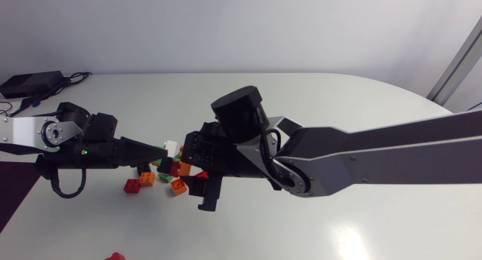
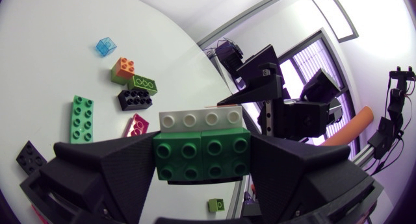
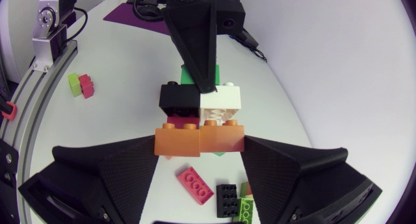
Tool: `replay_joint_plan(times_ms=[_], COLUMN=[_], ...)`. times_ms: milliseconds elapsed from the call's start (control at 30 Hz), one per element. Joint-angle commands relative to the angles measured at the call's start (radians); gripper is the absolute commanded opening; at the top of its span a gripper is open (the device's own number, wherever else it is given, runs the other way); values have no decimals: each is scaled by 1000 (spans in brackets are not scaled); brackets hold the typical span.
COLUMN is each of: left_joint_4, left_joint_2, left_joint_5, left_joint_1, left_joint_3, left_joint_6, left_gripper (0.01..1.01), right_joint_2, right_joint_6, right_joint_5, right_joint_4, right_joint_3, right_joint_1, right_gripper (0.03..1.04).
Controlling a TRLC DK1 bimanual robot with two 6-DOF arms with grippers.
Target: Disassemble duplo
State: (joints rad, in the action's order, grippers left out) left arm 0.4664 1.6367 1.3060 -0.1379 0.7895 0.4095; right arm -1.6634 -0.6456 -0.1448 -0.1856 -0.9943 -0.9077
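Orange bricks (image 3: 179, 141) form the near layer of a small duplo stack held clear of the table (image 1: 361, 230), between the two arms. Beyond them sit a black brick (image 3: 179, 97) and a white brick (image 3: 220, 102), then the green brick (image 2: 224, 152). Note that the right gripper (image 3: 199, 141) pinches the orange layer from two sides and the left gripper (image 2: 201, 152) pinches the green brick likewise, each pair of fingers pressed onto its own end. The step in hand, as judged, is parting the stack at one seam. It is best done by holding one end firm and tilting the other to peel the studs free, rather than pulling straight. Neither grip should slacken, since a slip would drop pieces among the loose bricks (image 1: 147, 178) below. The left arm enters low and level from its side; the right arm reaches past the middle, so the two grippers face each other.
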Motion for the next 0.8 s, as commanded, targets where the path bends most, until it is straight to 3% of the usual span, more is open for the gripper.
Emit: replay_joint_plan(times_ms=[0, 233, 500, 767], left_joint_4=[2, 2, 0, 0], left_joint_2=[2, -1, -3, -17], left_joint_5=[16, 16, 16, 19], left_joint_1=[-8, -8, -14, -20], left_joint_3=[17, 14, 14, 10], left_joint_6=[31, 43, 46, 51], left_gripper=[280, 282, 282, 285], right_joint_2=[27, 31, -133, -295], right_joint_6=[-34, -54, -65, -66], right_joint_5=[7, 16, 131, 198], right_joint_4=[14, 52, 178, 344], right_joint_3=[28, 13, -102, -204], right_joint_1=[6, 29, 59, 73], right_gripper=[572, 572, 584, 852])
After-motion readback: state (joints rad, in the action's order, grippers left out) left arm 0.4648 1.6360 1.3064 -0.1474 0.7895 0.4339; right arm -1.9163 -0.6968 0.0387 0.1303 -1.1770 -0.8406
